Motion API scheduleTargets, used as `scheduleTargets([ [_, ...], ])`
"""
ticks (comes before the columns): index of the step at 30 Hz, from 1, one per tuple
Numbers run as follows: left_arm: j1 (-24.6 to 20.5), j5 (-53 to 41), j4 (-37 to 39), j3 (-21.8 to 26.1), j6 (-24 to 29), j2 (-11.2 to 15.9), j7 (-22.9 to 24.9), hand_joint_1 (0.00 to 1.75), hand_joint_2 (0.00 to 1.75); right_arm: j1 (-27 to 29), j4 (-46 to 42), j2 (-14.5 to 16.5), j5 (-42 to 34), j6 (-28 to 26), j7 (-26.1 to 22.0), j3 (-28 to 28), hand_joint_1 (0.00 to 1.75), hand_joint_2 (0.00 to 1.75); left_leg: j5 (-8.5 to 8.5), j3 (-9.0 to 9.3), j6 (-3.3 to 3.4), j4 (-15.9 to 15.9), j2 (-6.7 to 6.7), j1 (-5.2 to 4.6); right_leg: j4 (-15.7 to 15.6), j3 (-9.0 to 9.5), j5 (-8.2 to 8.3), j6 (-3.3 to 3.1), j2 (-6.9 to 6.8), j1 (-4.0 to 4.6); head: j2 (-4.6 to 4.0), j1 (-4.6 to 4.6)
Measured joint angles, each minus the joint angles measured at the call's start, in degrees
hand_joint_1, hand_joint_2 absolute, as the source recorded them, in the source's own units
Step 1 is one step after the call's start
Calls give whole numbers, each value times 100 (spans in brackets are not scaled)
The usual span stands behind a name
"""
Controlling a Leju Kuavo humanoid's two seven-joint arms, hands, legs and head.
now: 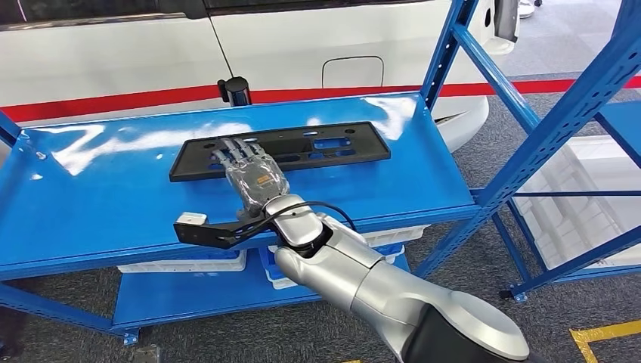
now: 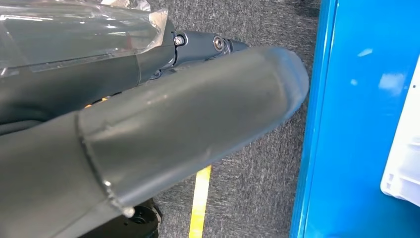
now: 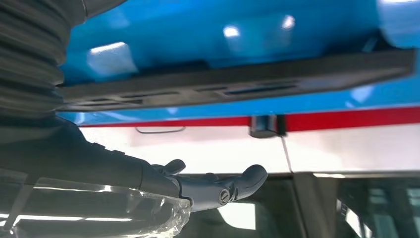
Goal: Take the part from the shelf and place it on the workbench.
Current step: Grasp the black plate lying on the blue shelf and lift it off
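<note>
The black plate [image 1: 280, 150], a long flat part with cutouts, is lying flat on the top board of the blue shelf [image 1: 91, 204], roughly in the middle and angled slightly. The right hand [image 1: 246, 166] is reaching in from below over the shelf's front edge, with its fingers spread flat above the near edge of the plate; they are gripping nothing, and whether they are touching the part cannot be told. In the right wrist view the plate [image 3: 237, 82] is showing as a dark slab against the blue board, with the hand's thumb [image 3: 218, 186] sticking out apart from it.

The left hand [image 2: 163, 129] is hanging beside the shelf over grey carpet [image 2: 257, 168] with a yellow line [image 2: 199, 203]; its grip cannot be told. Behind the shelf a white car [image 1: 302, 45] is standing, with a red barrier belt in front of it.
</note>
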Motion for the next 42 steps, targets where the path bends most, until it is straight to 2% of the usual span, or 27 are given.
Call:
scheduleTargets([
  [4,11,11,0,2,-19,6,-33,0,0,0,440,0,-25,-17,47,-36,0,175,0,3,0,0,1,4,10,-1,0,0,0,1,0,1],
  [18,18,18,0,3,-23,12,-37,0,0,-5,591,0,-50,-17,49,-57,0,175,0,3,0,-1,2,4,12,-3,0,0,0,2,0,-1],
  [26,51,114,2,39,93,51,3,0,0,-396,1952,0,-179,-373,391,-368,0,175,3,5,2,-1,4,3,23,-5,0,0,0,4,0,1],
  [34,51,114,2,43,97,51,4,0,0,-405,2059,0,-170,-401,402,-402,0,175,3,5,2,-1,3,4,25,-6,0,0,0,6,0,1],
  [39,51,95,2,48,174,33,4,0,0,-406,2093,0,-117,-606,484,-411,0,175,3,5,2,-1,3,4,26,-5,0,0,0,6,0,1],
  [40,51,94,2,48,190,25,4,0,0,-405,2095,1,-98,-629,494,-411,34,175,3,5,2,-1,3,4,26,-5,0,0,0,6,0,1],
  [42,51,90,2,49,211,10,2,0,0,-402,2095,2,-62,-635,527,-409,119,175,3,5,2,-1,3,4,26,-5,0,0,1,6,0,1],
])
